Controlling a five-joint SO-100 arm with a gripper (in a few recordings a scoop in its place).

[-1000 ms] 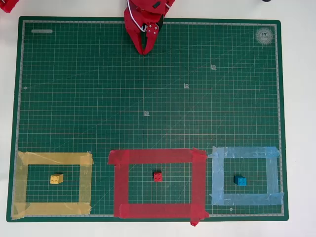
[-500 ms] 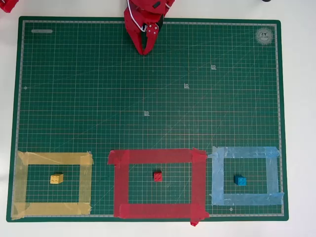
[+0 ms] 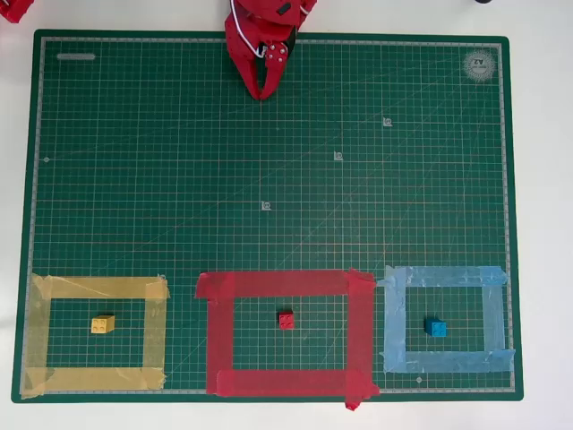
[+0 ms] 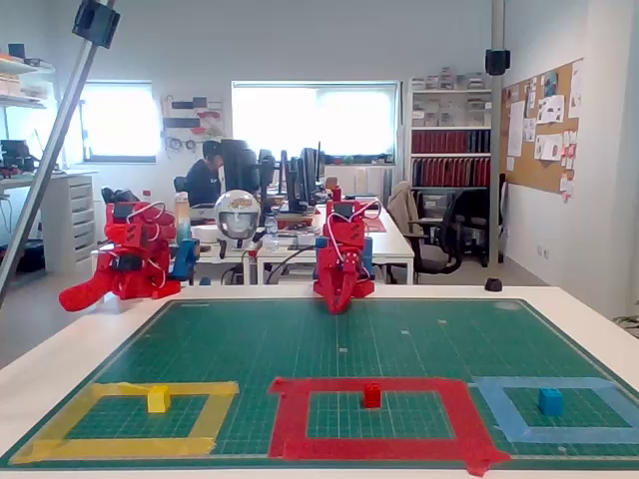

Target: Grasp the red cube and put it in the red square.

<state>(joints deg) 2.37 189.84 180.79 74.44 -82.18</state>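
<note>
The red cube [image 3: 286, 320] [image 4: 371, 396] rests on the green mat inside the red square [image 3: 224, 327] [image 4: 290, 414], near its middle. My red gripper [image 3: 262, 93] [image 4: 337, 307] hangs at the mat's far edge, tips down and pressed together, with nothing between them. It is far from the cube, a bit over half the mat's depth away.
A yellow block [image 3: 103, 324] [image 4: 158, 399] lies inside a yellow tape frame [image 3: 38, 331] on the left. On the right a blue block [image 3: 436, 328] [image 4: 550, 401] lies in a light blue tape frame [image 3: 497, 318]. The green mat [image 3: 269, 179] is bare across its middle.
</note>
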